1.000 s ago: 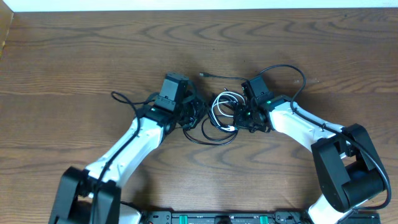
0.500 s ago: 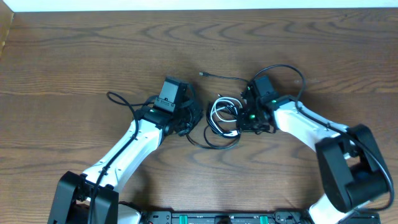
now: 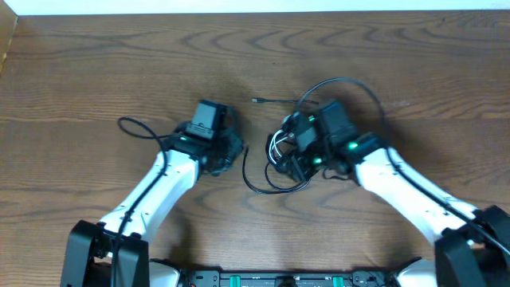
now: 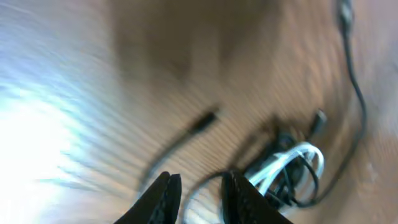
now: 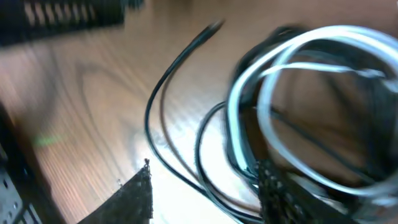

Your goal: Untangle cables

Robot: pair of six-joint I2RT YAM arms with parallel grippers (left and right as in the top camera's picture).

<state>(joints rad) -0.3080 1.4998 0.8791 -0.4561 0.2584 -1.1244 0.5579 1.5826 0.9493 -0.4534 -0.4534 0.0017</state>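
Note:
The cables (image 3: 280,154) lie bundled at mid-table: a white loop (image 3: 276,142) tangled with black loops, and a black strand ending in a plug (image 3: 256,100). A black arc (image 3: 344,83) rises behind the right arm. My left gripper (image 3: 233,153) sits just left of the bundle. In the left wrist view the left gripper (image 4: 200,186) is open a little, with a black loop on the table seen between the fingers and the white loop (image 4: 292,163) beyond. My right gripper (image 3: 296,159) hangs over the bundle. In the right wrist view the right gripper (image 5: 205,186) stands open wide, with black strands (image 5: 168,124) running between its fingers and white loops (image 5: 298,56) to the right.
The left arm's own black cable loops out left of the arm. The wooden table (image 3: 96,64) stretches to a pale edge at the back. The arm bases (image 3: 279,279) stand along the front edge.
Both grippers have opened from shut. The left arm has pulled away leftward, its own cable loop at its left moving with it. The right arm has shifted left over the bundle.

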